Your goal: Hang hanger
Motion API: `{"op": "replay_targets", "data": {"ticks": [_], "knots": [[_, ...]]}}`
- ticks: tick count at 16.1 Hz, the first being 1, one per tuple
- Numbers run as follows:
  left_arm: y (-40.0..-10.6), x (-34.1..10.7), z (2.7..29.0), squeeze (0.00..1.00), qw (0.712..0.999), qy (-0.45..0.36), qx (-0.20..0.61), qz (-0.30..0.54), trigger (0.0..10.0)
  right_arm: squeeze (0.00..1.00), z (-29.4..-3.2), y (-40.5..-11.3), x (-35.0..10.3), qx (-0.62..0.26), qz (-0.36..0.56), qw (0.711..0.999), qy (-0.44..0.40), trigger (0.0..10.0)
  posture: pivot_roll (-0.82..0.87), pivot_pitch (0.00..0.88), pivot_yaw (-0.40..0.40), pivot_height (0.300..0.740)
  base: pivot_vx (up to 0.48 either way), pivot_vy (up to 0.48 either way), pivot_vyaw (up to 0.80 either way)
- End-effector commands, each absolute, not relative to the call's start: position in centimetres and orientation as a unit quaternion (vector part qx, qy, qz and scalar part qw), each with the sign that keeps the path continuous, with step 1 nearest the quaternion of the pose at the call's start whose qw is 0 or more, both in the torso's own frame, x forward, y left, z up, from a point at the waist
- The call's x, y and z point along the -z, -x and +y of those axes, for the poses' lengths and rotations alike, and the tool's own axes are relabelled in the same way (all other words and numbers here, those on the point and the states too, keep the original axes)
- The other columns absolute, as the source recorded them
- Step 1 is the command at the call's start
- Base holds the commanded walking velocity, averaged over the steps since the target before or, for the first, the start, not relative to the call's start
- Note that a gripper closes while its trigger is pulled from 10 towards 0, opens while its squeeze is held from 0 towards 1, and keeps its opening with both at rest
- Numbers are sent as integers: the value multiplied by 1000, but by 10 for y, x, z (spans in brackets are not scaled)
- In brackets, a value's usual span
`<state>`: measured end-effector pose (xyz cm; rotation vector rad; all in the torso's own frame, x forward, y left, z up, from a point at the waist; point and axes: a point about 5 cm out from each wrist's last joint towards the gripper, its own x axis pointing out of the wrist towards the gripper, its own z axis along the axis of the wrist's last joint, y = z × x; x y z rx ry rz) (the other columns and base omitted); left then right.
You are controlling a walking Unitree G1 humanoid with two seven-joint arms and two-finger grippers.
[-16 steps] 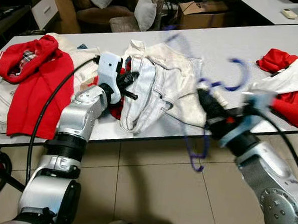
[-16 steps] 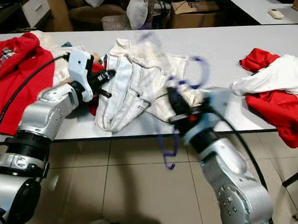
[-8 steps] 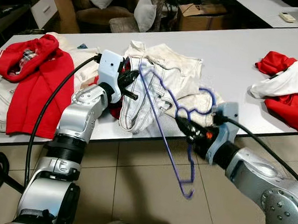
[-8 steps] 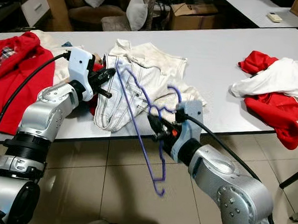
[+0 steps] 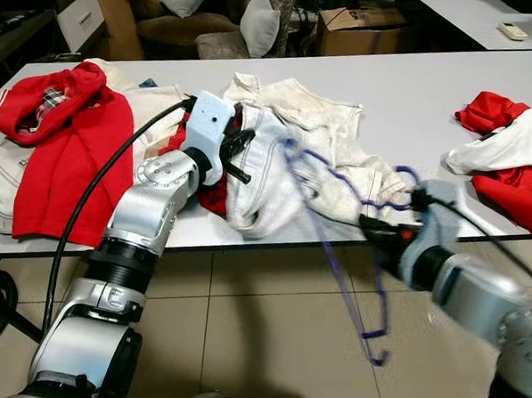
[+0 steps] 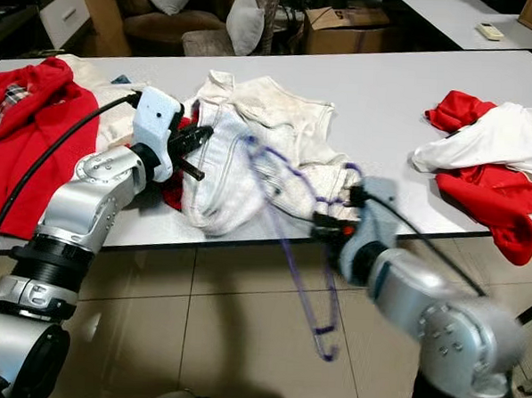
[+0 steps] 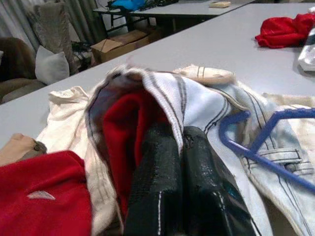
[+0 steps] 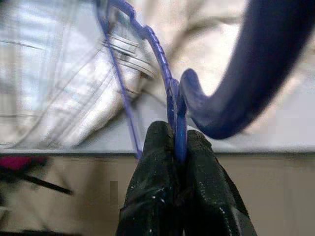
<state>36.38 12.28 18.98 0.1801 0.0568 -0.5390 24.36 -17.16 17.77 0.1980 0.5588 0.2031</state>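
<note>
Left eye view: the right gripper [image 5: 378,230] has swung the thin blue hanger [image 5: 334,256] off to the robot's right, so it now dangles below the table [image 5: 414,91] edge, not yet hung. Left wrist view: the left gripper [image 7: 182,162] pinches the edge of the pale denim garment, red cloth [image 7: 123,123] beside it. Right wrist view: shiny black fingers [image 8: 157,172] squeeze the hanger's neck, under its curved hook.

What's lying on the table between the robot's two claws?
Head views show a crumpled white garment between the left gripper and right gripper, with the blue hanger across it.
</note>
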Motion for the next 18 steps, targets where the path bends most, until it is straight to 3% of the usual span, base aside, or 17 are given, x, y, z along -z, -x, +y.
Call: {"op": "replay_targets", "data": {"ticks": [1, 4, 7, 9, 12, 14, 17, 18], "knots": [[-360, -186, 125, 0, 962, -87, 256, 44, 0, 0, -191, -240, -176, -22, 301, 951, -67, 10000, -144, 0, 105, 740, 0, 0, 0], [-334, -131, 131, 0, 961, -56, 209, 173, 0, 0, -200, -235, -178, 3, 318, 948, -26, 10000, -156, 0, 108, 740, 0, 0, 0], [-325, -120, 136, 0, 960, -56, 184, 205, 0, 0, -191, -239, -189, -27, 292, 956, -5, 10000, -153, 0, 99, 740, 0, 0, 0], [-324, -127, 135, 0, 964, -57, 177, 188, 0, 0, -156, -242, -202, -149, 237, 960, -4, 10000, -143, 0, 87, 740, 0, 0, 0], [-327, -142, 127, 0, 968, -54, 198, 144, 0, 0, -141, -240, -193, -186, 261, 947, 28, 10000, -143, 0, 87, 740, 0, 0, 0], [-326, -145, 123, 0, 966, -57, 214, 133, 0, 0, -139, -244, -183, -179, 274, 944, 45, 10000, -135, 0, 89, 740, 0, 0, 0], [-325, -147, 120, 0, 964, -60, 225, 127, 0, 0, -149, -260, -182, -112, 247, 961, 59, 10000, -134, 0, 98, 740, 0, 0, 0], [-326, -148, 121, 0, 965, -64, 223, 125, 0, 0, -152, -271, -203, -89, 159, 983, 22, 10000, -134, 0, 99, 740, 0, 0, 0]]}}
